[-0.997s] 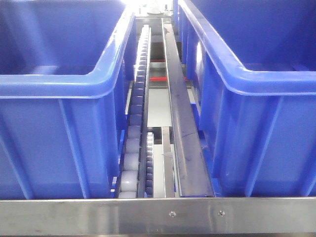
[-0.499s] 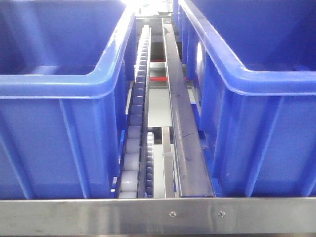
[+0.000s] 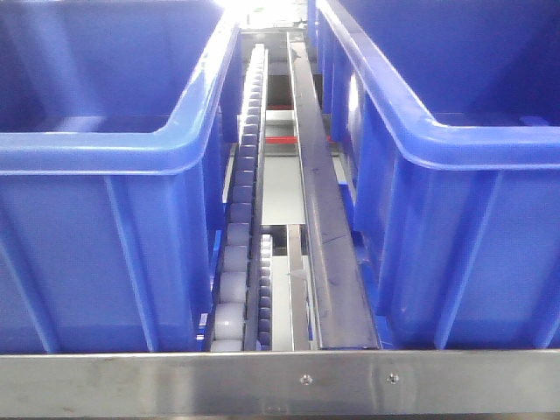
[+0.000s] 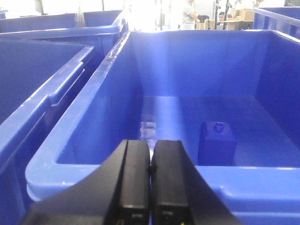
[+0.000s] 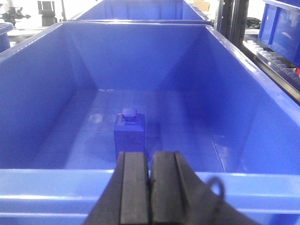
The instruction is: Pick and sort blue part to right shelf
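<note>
Nothing has shifted in the front view since the earlier frames: two blue bins (image 3: 105,175) flank the roller track (image 3: 245,201) and steel rail (image 3: 319,210). Left gripper (image 4: 151,159) is closed, empty, poised at a bin's near rim; a blue part (image 4: 216,143) stands upright on that bin's floor. Right gripper (image 5: 150,164) is likewise closed and empty, with another blue part (image 5: 129,133) upright just beyond it.
</note>
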`<state>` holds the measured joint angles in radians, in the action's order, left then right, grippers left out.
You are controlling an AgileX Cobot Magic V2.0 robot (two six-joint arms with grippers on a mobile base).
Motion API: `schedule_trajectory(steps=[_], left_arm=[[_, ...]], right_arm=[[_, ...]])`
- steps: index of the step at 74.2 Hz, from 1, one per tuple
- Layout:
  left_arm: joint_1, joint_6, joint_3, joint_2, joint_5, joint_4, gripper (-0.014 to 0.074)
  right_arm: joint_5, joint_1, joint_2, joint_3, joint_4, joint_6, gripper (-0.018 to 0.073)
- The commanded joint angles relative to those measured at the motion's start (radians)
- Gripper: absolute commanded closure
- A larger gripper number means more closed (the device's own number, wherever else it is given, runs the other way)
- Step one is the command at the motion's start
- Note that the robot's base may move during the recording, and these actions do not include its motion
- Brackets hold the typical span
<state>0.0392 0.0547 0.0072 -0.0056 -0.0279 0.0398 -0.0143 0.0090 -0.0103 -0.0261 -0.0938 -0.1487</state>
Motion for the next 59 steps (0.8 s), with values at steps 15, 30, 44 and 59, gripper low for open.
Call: schedule_trajectory(steps=[15,30,44,59], left_arm=[[0.0,-0.002,0.023,-0.02,0.094,-0.009,0.0471],[0.0,-0.002,0.023,-0.02,0.094,-0.009,0.0471],[0.0,-0.002,0.023,-0.02,0.094,-0.009,0.0471],[0.0,-0.002,0.023,-0.02,0.094,-0.009,0.0471]], right_arm=[[0.094,-0.003,-0.021,0.018,-0.003,0.006,0.05],[0.094,-0.003,-0.021,0.018,-0.003,0.006,0.05],[0.094,-0.003,-0.021,0.018,-0.003,0.006,0.05],[0.094,-0.003,-0.021,0.018,-0.003,0.006,0.05]])
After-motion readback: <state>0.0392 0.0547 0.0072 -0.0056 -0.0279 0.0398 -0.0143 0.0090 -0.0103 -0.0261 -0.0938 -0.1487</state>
